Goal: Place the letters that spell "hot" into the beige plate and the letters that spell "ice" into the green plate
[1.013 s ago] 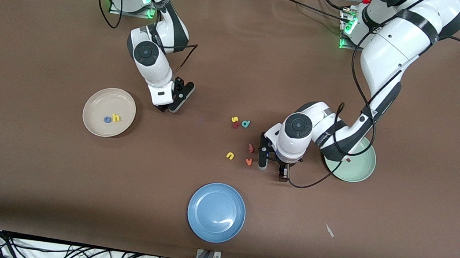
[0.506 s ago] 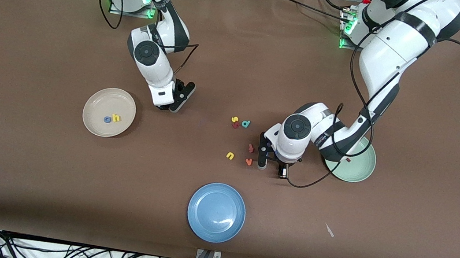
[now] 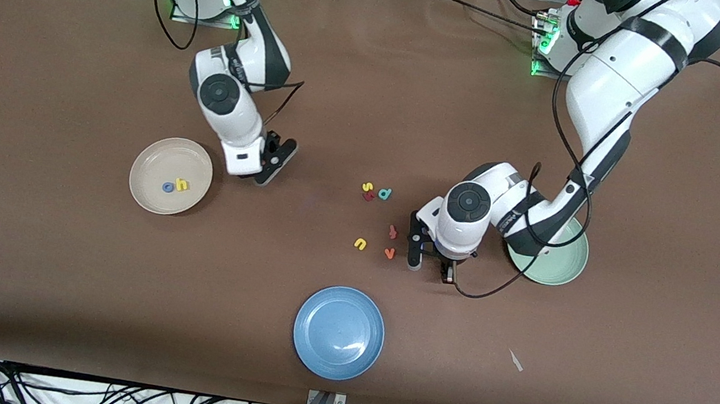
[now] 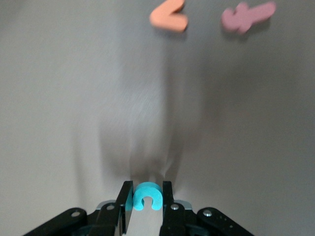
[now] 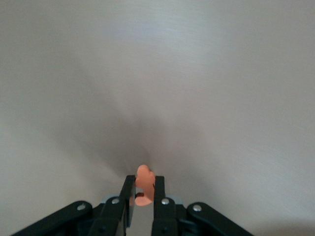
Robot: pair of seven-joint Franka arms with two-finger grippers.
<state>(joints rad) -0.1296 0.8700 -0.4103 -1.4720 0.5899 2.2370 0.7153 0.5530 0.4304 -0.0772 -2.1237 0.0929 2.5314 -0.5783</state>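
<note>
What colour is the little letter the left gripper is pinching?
Teal, a c, clearest in the left wrist view.

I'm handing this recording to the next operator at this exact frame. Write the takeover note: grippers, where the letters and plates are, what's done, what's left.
Left gripper: shut on the teal c, low over the table beside the orange v.
Right gripper: shut on the orange t, over the table beside the beige plate.
Done: blue o and yellow h lie in the beige plate.
Green plate: partly hidden by the left arm; I cannot tell what it holds.
Left: t into the beige plate, c into the green plate; check for i and e. Leave the yellow u, teal d and v.
</note>
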